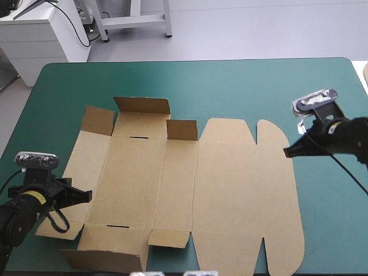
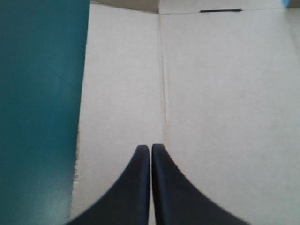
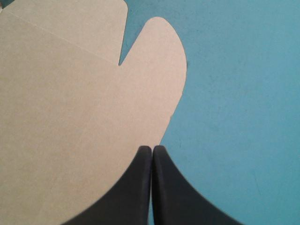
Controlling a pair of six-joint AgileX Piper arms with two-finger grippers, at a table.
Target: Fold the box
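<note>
Lying flat at mid-table, the box [image 1: 138, 184] is spread on the cover [image 1: 241, 86], a few small flaps [image 1: 141, 105] raised on its left half. The left gripper [image 1: 86, 196], over the left panel [image 2: 122, 93], and the right gripper [image 1: 286, 153], at the lid's [image 1: 247, 190] rounded edge, are both clenched on nothing. Were an edge pushed rather than lifted, the sheet could be slid askew, being held by nothing

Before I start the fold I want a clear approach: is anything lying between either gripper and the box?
Nothing visible does. The left gripper, fingers shut, is right over the left panel of the box, with only board ahead of it. The right gripper, also shut, has its tips at the box's right edge, by the rounded flap.
</note>
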